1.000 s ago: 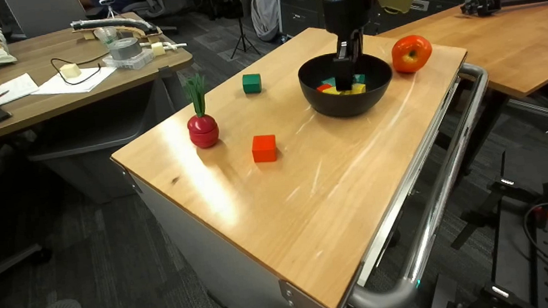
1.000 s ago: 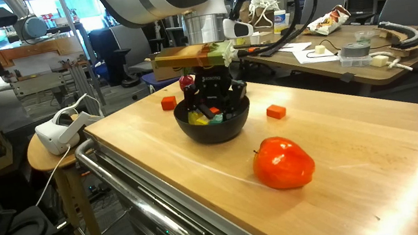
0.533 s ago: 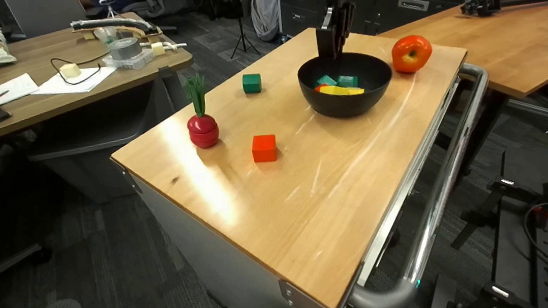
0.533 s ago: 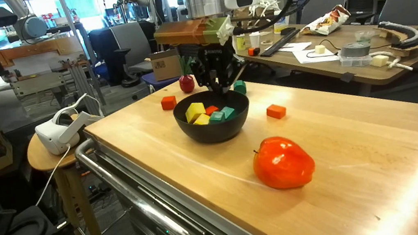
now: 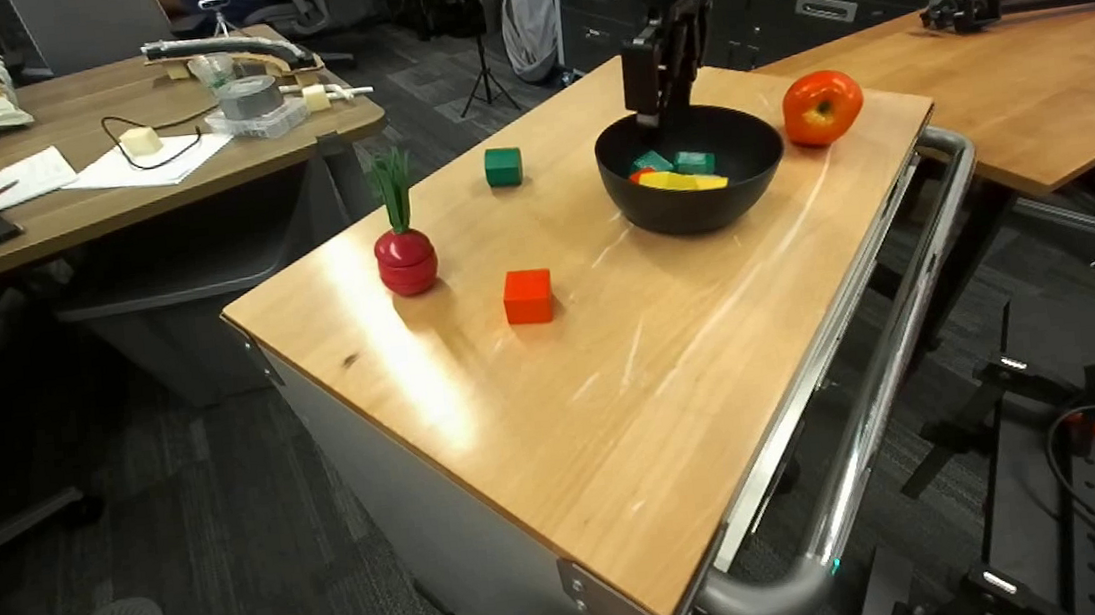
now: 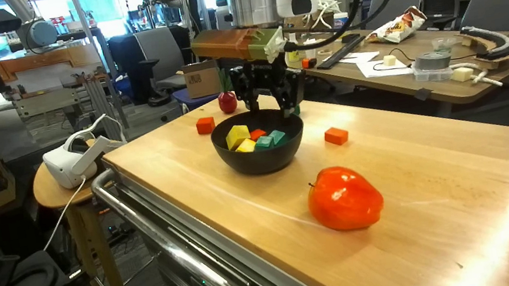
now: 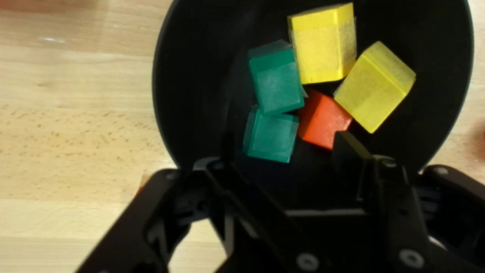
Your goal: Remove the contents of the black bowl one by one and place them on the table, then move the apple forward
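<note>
In an exterior view, seeing a glossy orange-red apple on the table, near the black bowl. In an exterior view, finding the gripper above the bowl with jaws parted. In the wrist view, seeing two green cubes, two yellow blocks and one orange-red cube clustered inside.

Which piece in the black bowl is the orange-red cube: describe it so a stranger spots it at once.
On the light wood table stands a wide black bowl. Inside, the wrist view shows two green cubes and two yellow blocks, with the orange-red cube lying between the two colours. Among those neighbours it is the only red piece showing.
</note>
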Controlling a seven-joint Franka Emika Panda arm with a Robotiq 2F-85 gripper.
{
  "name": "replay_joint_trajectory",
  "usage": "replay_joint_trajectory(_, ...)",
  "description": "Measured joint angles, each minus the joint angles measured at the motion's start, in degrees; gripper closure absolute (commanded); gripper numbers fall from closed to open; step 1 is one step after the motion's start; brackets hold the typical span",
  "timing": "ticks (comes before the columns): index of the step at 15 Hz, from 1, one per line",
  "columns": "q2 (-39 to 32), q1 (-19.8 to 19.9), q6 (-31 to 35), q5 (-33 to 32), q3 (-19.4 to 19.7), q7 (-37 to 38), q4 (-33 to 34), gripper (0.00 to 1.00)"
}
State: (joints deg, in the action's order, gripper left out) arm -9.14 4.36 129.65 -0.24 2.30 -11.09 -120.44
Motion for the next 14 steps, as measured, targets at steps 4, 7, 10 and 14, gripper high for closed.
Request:
replay_joint_trajectory(4,-2.65,0.27,-0.04,0.62,0.01,-0.02,0.06,0.0)
replay_joint_trajectory(7,-3.7,0.54,-0.28,0.62,0.03,-0.11,0.18,0.21)
replay_joint_trajectory(10,-3.77,0.58,-1.12,0.56,0.04,-0.12,0.52,0.36)
replay_joint_trajectory(14,-3.77,0.58,-2.35,-1.44,0.11,0.01,1.29,0.47)
